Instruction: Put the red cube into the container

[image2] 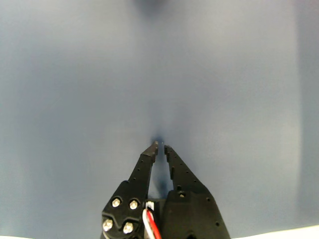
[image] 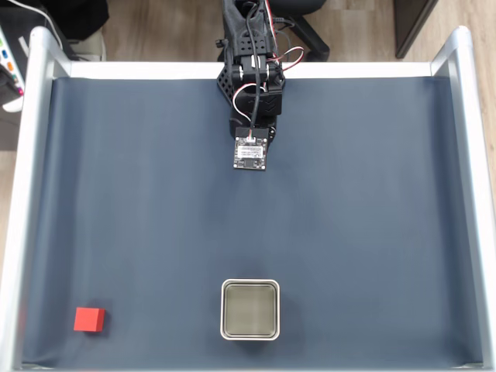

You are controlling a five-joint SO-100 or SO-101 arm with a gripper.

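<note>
The red cube (image: pixel 90 318) lies on the dark blue mat near the front left corner in the fixed view. The container (image: pixel 250 309), a square silver-rimmed tin with a dull grey inside, stands at the front centre with nothing in it. My arm (image: pixel 252 116) is folded at the back centre, far from both, and its wrist camera board covers the fingers from above. In the wrist view my gripper (image2: pixel 160 146) hangs just above bare mat, its black fingers (image2: pixel 143 169) drawn together to a thin slit with nothing between them.
The dark blue mat (image: pixel 349 217) covers the table. Silver rails (image: pixel 23 194) run along the left and right sides, and a white edge (image: pixel 139 70) lies at the back. A chair base (image: pixel 310 31) stands on the wooden floor behind the arm.
</note>
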